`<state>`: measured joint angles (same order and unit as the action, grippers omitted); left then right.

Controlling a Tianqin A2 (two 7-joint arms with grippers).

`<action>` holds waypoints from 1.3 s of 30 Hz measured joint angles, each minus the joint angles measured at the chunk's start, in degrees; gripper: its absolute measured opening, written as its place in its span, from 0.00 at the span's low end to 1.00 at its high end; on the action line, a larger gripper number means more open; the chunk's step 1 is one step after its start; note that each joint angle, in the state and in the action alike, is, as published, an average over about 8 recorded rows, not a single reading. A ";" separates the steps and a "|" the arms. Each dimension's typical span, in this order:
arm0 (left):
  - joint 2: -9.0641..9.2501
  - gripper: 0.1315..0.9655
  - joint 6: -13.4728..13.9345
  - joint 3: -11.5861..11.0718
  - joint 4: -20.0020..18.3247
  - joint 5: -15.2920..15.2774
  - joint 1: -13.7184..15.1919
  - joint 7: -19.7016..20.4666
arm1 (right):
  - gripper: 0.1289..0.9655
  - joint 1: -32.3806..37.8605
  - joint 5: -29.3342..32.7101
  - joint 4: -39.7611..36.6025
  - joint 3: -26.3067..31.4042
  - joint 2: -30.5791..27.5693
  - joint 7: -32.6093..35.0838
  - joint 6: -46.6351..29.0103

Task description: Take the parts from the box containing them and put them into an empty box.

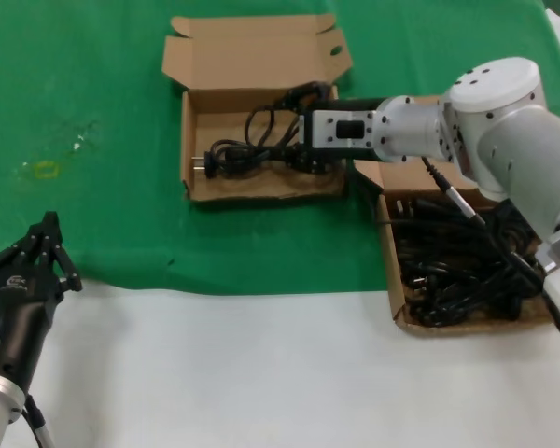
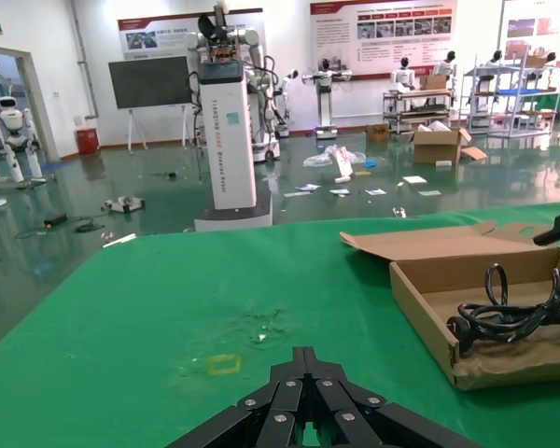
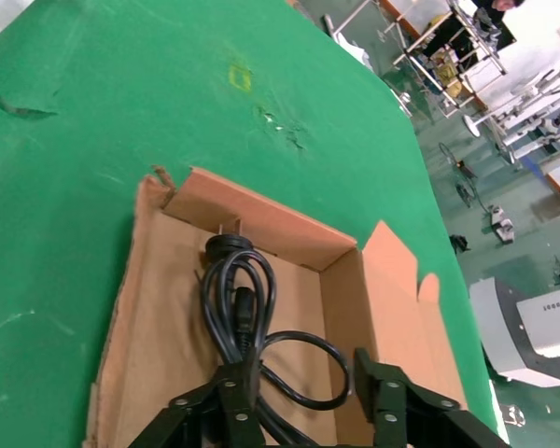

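In upper centre of head view: right gripper (image 1: 303,140) over the receiving box (image 1: 198,121), fingers spread around a black power cord (image 1: 252,154), now letting it go. Cord coiled in loose loops, moulded plug toward box's left end. Light, limp, likely to snag; best taken where loops bunch. Remaining cords (image 1: 462,266) heaped in source box (image 1: 397,308), right of frame. Left gripper (image 1: 42,252) parked lower left, fingers pressed together.
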<state>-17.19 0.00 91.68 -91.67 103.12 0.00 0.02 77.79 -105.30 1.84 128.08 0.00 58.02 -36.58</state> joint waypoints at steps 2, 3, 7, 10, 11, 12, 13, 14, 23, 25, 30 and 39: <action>0.00 0.01 0.00 0.00 0.00 0.00 0.00 0.00 | 0.27 0.13 0.32 -0.22 -0.76 -0.01 0.24 -0.04; 0.00 0.01 0.00 0.00 0.00 0.00 0.00 0.00 | 0.29 0.19 0.46 -0.32 -1.11 -0.01 0.35 -0.07; 0.00 0.02 0.00 0.00 0.00 0.00 0.00 0.00 | 0.39 0.35 0.77 -0.56 -1.95 -0.02 0.56 -0.19; 0.00 0.03 0.00 0.00 0.00 0.00 0.00 0.00 | 0.44 0.37 0.80 -0.58 -2.05 -0.03 0.59 -0.20; 0.00 0.03 0.00 0.00 0.00 0.00 0.00 0.00 | 0.47 0.37 0.81 -0.58 -2.05 -0.03 0.59 -0.20; 0.00 0.03 0.00 0.00 0.00 0.00 0.00 0.00 | 0.51 0.26 0.81 -0.46 -2.11 -0.05 0.51 -0.15; 0.00 0.03 0.00 0.00 0.00 0.00 0.00 0.00 | 0.54 0.08 0.81 -0.25 -2.19 -0.09 0.39 -0.07; 0.00 0.03 0.00 0.00 0.00 0.00 0.00 0.00 | 0.57 -0.20 0.82 0.07 -2.32 -0.15 0.18 0.06; 0.00 0.11 0.00 0.00 0.00 0.00 0.00 0.00 | 0.72 -6.42 0.93 7.22 -5.03 -1.51 -4.44 2.95; 0.00 0.12 0.00 0.00 0.00 0.00 0.00 0.00 | 0.77 -8.38 0.96 9.49 -5.89 -1.94 -5.91 3.87; 0.00 0.24 0.00 0.00 0.00 0.01 0.00 0.00 | 0.88 -13.55 1.05 15.50 -8.18 -3.08 -9.81 6.32; 0.00 0.47 0.00 0.00 0.00 0.01 0.00 0.00 | 0.98 -22.92 1.21 26.36 -12.30 -5.14 -16.85 10.73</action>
<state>-17.19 0.00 91.68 -91.67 103.12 0.00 0.02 54.87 -104.09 28.20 115.78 -5.15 41.18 -25.85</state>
